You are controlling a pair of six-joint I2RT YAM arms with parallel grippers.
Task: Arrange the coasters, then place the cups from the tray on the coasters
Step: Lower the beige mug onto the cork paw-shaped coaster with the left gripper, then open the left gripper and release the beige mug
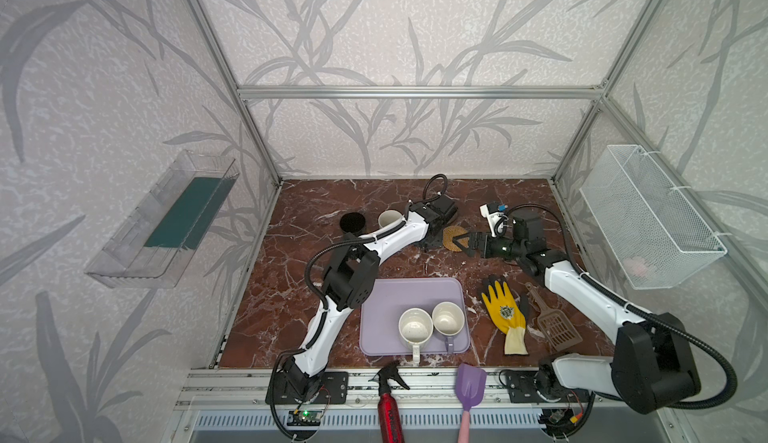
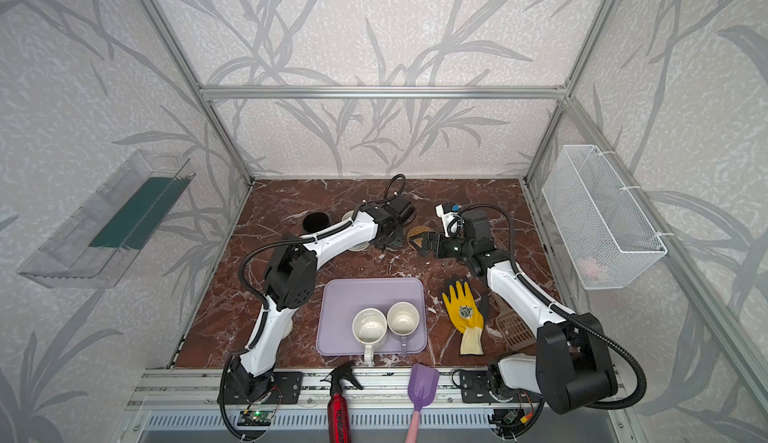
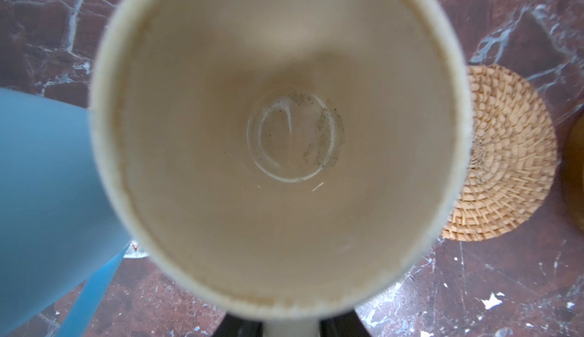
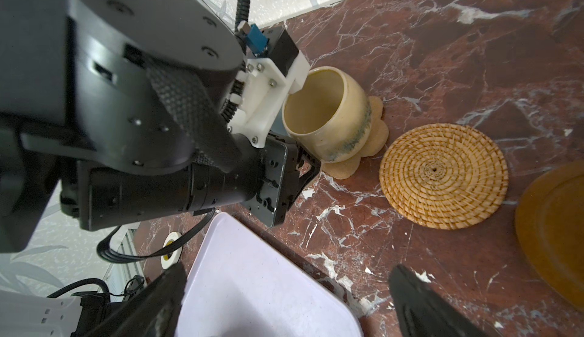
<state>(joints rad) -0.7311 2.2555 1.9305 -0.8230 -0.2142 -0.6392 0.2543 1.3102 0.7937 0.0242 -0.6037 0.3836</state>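
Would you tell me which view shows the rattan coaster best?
The right wrist view: the rattan coaster lies whole there. In the left wrist view the beige cup hides its edge; both top views show it small, partly behind the right gripper.

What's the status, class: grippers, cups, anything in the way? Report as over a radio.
Left gripper at beige mug, grip unclear; right gripper open. Beige mug stands on flower coaster; two mugs sit on tray. Right gripper hovers at rattan coaster.
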